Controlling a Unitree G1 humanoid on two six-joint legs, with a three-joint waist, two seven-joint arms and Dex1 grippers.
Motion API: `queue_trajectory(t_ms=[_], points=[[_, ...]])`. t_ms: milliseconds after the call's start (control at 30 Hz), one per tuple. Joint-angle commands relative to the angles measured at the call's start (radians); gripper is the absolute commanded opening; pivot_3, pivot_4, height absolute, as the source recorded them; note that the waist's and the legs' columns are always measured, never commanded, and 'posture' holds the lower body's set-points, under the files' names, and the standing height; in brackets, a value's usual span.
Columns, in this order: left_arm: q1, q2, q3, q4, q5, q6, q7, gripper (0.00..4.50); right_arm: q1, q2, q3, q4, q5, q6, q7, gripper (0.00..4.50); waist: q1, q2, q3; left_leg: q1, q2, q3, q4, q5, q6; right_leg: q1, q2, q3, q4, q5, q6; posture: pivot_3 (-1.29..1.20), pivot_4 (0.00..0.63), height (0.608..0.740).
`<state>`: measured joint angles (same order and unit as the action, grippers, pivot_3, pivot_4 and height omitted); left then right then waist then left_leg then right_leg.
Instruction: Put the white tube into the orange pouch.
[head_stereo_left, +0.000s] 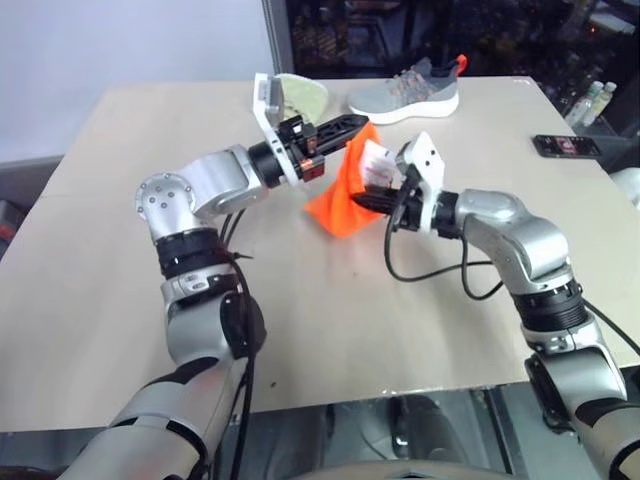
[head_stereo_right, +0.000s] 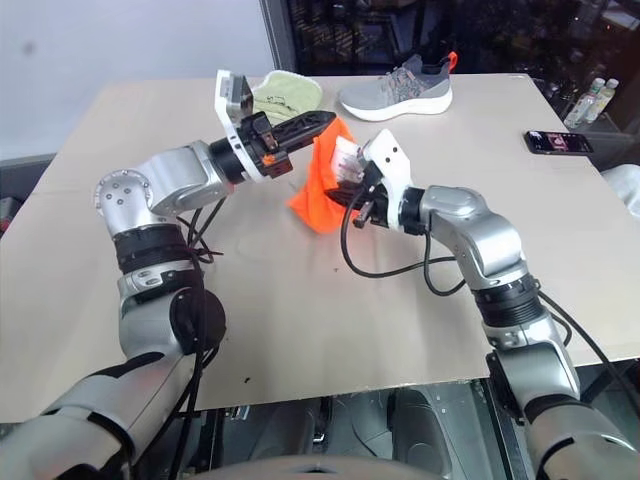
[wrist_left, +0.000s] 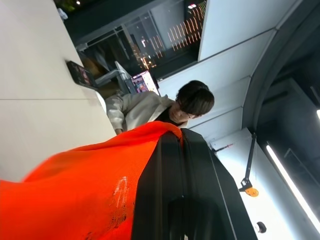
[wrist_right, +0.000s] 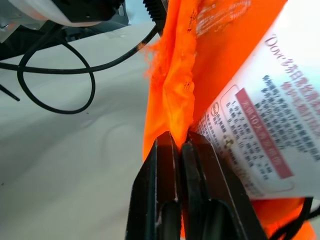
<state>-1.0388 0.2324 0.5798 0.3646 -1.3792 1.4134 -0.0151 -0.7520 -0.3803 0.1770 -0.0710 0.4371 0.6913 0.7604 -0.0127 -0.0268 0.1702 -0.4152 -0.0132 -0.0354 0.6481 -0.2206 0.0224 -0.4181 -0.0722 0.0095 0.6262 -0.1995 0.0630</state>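
Pinching the top edge of the orange pouch (head_stereo_left: 345, 195), the left gripper (head_stereo_left: 352, 123) has its fingers pressed together on the fabric and holds the pouch lifted, its lower end touching the table (head_stereo_left: 300, 340). Right gripper (wrist_right: 179, 142) fingers are likewise closed on a fold of pouch fabric at the opening. White tube (wrist_right: 270, 125) sits upright in the pouch mouth, printed side just beside those fingers. Farther back: grey sneaker (head_stereo_left: 405, 92), pale green cloth (head_stereo_left: 302, 95), phone (head_stereo_left: 566, 145).

Head stereo pair looks forward-down over the table (head_stereo_left: 120, 330), both eyes sharing the orange pouch (head_stereo_left: 345, 205); each wrist view peers along its claw, pressed close against that pouch.
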Motion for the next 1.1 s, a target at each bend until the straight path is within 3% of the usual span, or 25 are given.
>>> queue_trajectory(t_ms=[33,167,233,300,367,433,533,600,700,767,867,967,1100], points=[[-0.005,0.010,0.000,-0.031,-0.038,-0.037,-0.013,0.00,-0.046,-0.073,-0.097,-0.034,0.013,-0.011,0.020,0.06,0.001,0.000,0.000,0.000,0.000,0.000,0.000,0.000,0.000,0.000,0.000,0.000,0.000,0.000,0.000,0.00,0.150,0.740],[0.046,0.019,-0.074,-0.031,0.066,-0.056,-0.032,0.00,-0.185,-0.215,-0.067,0.050,-0.121,-0.082,0.044,0.06,-0.001,0.002,0.002,0.000,-0.001,0.001,0.000,0.000,0.000,0.000,0.000,0.001,0.000,0.000,0.000,0.00,0.150,0.740],[0.095,0.046,-0.248,-0.111,0.221,-0.117,-0.105,0.00,-0.213,-0.235,-0.044,0.047,-0.137,-0.113,0.071,0.06,0.000,0.001,0.001,0.001,-0.001,0.002,0.000,0.000,0.000,0.000,0.000,0.001,-0.001,0.000,0.000,0.00,0.150,0.740],[0.043,-0.004,-0.180,-0.055,0.171,-0.190,-0.101,0.00,-0.280,-0.259,-0.058,0.111,-0.175,-0.143,0.056,0.06,-0.001,0.001,0.001,0.000,0.000,0.003,-0.001,0.000,0.000,0.001,0.001,-0.001,-0.001,0.000,0.000,0.00,0.150,0.740],[0.047,0.018,-0.271,-0.108,0.238,-0.240,-0.247,0.00,-0.292,-0.250,-0.059,0.102,-0.157,-0.140,0.085,0.06,0.001,0.001,0.002,-0.001,0.000,0.004,-0.001,0.000,0.000,-0.001,0.000,-0.001,-0.001,0.000,0.000,0.00,0.150,0.740],[-0.010,0.014,-0.231,-0.005,0.284,-0.337,-0.232,0.00,-0.325,-0.258,-0.064,0.130,-0.170,-0.147,0.091,0.06,-0.001,0.001,0.002,-0.001,0.000,0.005,-0.001,0.000,0.000,-0.001,0.000,0.000,-0.002,0.000,0.000,0.00,0.150,0.740],[0.010,0.035,-0.345,-0.050,0.390,-0.377,-0.340,0.00,-0.289,-0.245,-0.002,0.102,-0.198,-0.165,0.125,0.06,-0.001,0.001,0.002,-0.001,0.000,0.005,-0.001,0.000,0.000,-0.001,0.000,0.000,-0.003,0.000,0.000,0.00,0.150,0.740],[-0.055,0.040,-0.279,0.061,0.419,-0.469,-0.316,0.00,-0.320,-0.268,-0.040,0.193,-0.245,-0.203,0.077,0.06,-0.001,0.001,0.002,-0.001,0.000,0.006,-0.001,0.000,0.000,0.000,0.000,0.000,-0.003,0.000,0.000,0.00,0.150,0.740],[-0.084,0.082,-0.338,0.062,0.492,-0.505,-0.427,0.00,-0.391,-0.274,-0.080,0.336,-0.297,-0.276,0.002,0.06,0.001,0.000,0.004,-0.001,-0.001,0.006,0.000,0.000,0.000,0.000,0.000,0.000,-0.002,0.000,0.000,0.00,0.150,0.740],[-0.144,0.076,-0.296,0.171,0.518,-0.564,-0.393,0.00,-0.454,-0.271,-0.097,0.441,-0.333,-0.338,-0.073,0.06,0.000,0.001,0.004,-0.002,-0.001,0.006,0.000,0.000,0.000,0.000,0.000,0.000,-0.002,0.000,0.000,0.00,0.150,0.740],[-0.133,0.084,-0.412,0.105,0.565,-0.528,-0.522,0.00,-0.413,-0.238,-0.045,0.389,-0.298,-0.332,0.018,0.06,-0.002,0.001,0.004,-0.002,0.000,0.006,-0.002,0.000,0.000,-0.001,0.000,0.000,-0.003,0.000,0.000,0.00,0.150,0.740],[-0.231,0.095,-0.360,0.301,0.655,-0.702,-0.464,0.00,-0.463,-0.249,-0.084,0.486,-0.330,-0.377,-0.058,0.06,-0.002,0.000,0.004,-0.002,0.000,0.006,-0.004,0.000,0.000,-0.002,0.000,0.000,-0.002,0.000,0.000,0.00,0.150,0.740],[-0.193,0.080,-0.468,0.207,0.692,-0.643,-0.615,0.00,-0.424,-0.221,-0.049,0.442,-0.354,-0.394,-0.055,0.06,-0.004,0.001,0.005,-0.004,0.000,0.008,-0.004,0.000,0.000,-0.005,0.000,0.002,-0.001,0.000,0.000,0.00,0.150,0.740]])
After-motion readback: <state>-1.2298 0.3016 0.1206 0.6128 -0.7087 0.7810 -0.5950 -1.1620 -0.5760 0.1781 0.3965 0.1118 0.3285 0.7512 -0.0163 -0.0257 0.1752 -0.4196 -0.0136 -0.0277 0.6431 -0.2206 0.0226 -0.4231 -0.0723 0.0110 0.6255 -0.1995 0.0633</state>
